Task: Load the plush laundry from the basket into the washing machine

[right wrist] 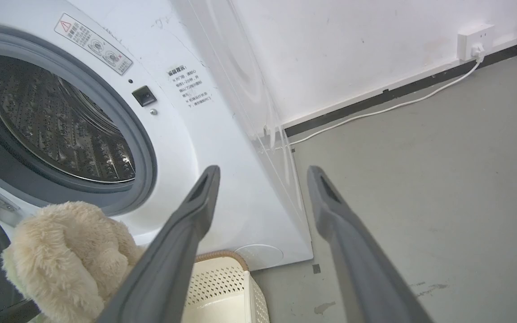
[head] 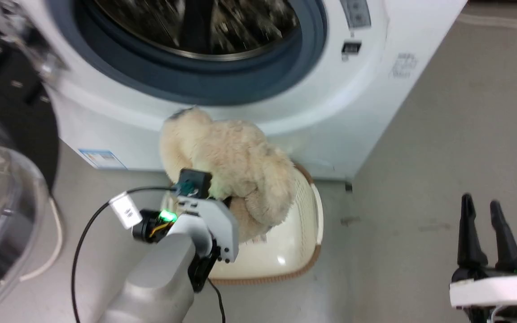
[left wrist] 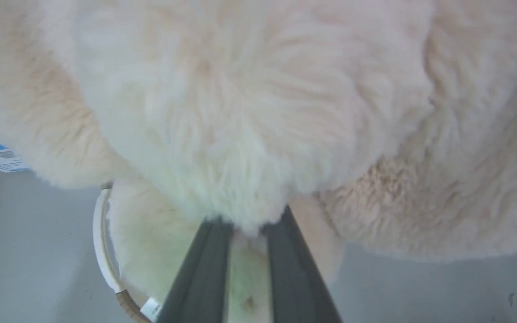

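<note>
now the plush laundry point(head: 229, 166) is clamped by the left gripper point(left wrist: 249, 224) just below the mouth of the washing machine point(head: 375, 112), the right gripper point(head: 480, 202) spread apart.

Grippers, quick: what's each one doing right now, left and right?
Left gripper: closed on the plush laundry, fur pinched between its fingers.
Right gripper: open, holding nothing.
</note>
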Controlling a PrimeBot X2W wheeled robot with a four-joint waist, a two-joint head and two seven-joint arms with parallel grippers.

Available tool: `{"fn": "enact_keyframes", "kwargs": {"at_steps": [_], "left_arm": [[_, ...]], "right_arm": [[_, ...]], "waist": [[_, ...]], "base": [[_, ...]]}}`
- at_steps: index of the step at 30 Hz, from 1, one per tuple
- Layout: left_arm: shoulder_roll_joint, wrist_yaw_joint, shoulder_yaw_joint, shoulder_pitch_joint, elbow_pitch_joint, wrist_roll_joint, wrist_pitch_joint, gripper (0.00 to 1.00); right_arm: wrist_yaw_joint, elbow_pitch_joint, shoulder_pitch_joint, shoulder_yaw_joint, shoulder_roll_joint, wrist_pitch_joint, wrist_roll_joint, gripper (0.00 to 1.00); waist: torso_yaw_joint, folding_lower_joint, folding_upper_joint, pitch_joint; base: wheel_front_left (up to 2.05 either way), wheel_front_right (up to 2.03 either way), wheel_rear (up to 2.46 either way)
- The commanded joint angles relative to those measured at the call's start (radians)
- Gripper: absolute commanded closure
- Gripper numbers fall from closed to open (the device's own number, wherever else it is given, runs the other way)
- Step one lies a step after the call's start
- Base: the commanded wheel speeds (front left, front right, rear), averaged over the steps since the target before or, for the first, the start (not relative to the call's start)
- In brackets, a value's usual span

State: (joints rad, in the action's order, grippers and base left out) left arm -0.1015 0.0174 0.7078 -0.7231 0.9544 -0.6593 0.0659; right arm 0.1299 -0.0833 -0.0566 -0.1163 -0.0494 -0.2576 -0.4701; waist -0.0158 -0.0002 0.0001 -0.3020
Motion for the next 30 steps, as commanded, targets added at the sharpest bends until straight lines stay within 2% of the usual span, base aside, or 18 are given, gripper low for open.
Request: {"fn": "enact_keyframes", "kwargs": {"at_steps": [1, 8, 15, 16, 21, 30], "left_arm": [[0.004, 0.001, -0.021, 0.025, 0.0, -0.016, 0.05, 1.0], [0.003, 0.018, -0.084, 0.078, -0.032, -0.054, 0.172, 1.0], [-0.018, 0.05, -0.152, 0.105, -0.149, -0.023, 0.195, 1.0], [-0.026, 0.065, -0.188, 0.118, -0.223, 0.014, 0.195, 1.0], [-0.024, 0.084, -0.274, 0.14, -0.358, 0.097, 0.196, 1.0], [-0.004, 0.072, -0.377, 0.056, -0.427, 0.189, 0.196, 1.0]], "right_arm": [[0.001, -0.008, 0.025, -0.001, -0.001, -0.004, 0.004, 0.0], [0.001, -0.021, 0.063, 0.005, -0.001, -0.004, 0.009, 0.0], [0.001, -0.015, 0.076, 0.008, -0.001, 0.002, 0.006, 0.0], [0.001, -0.008, 0.078, 0.007, -0.001, 0.004, 0.006, 0.0], [0.001, 0.015, 0.071, 0.003, -0.001, 0.015, 0.009, 0.0], [0.001, 0.072, 0.018, -0.001, -0.001, 0.039, 0.019, 0.0]], "waist": [[0.041, 0.0002, -0.0001, 0.105], [0.047, 0.0002, -0.0001, 0.187], [0.04, 0.0002, -0.0001, 0.201], [0.039, 0.0002, -0.0001, 0.194], [0.029, 0.0002, -0.0001, 0.154], [0.004, 0.0002, -0.0001, 0.025]], "base": [[0.0, 0.0, 0.0], [0.0, 0.0, 0.0], [0.0, 0.0, 0.0], [0.0, 0.0, 0.0], [0.0, 0.0, 0.0], [0.0, 0.0, 0.0]]}}
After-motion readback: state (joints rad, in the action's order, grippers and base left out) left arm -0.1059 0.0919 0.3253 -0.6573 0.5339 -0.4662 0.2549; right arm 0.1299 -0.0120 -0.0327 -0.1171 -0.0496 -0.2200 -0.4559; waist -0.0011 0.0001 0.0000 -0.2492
